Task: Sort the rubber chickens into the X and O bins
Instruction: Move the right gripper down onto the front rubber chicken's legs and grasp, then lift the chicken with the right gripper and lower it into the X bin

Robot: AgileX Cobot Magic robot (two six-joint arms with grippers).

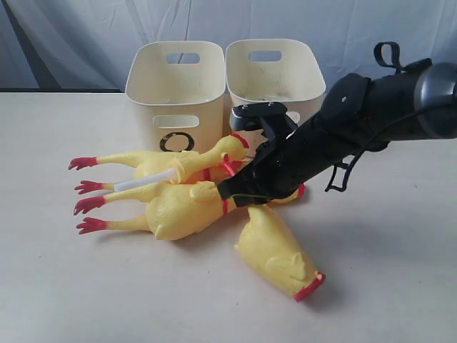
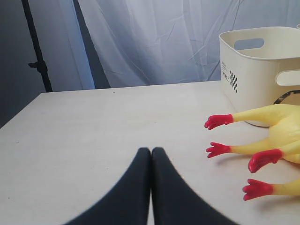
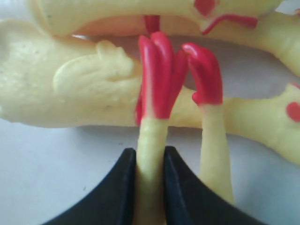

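Note:
Several yellow rubber chickens lie piled in front of two cream bins. Two chickens point their red feet left. Another fat chicken lies front right. My right gripper reaches in from the right and is shut on a thin yellow leg, apparently that chicken's; its red foot points at the pile. The left bin bears a black O. The arm hides the right bin's mark. My left gripper is shut and empty above bare table, left of the red feet.
A white stick-like piece lies among the legs in the pile. Pale curtains hang behind the table, and a dark stand is at the far corner in the left wrist view. The O bin stands just beyond the feet there.

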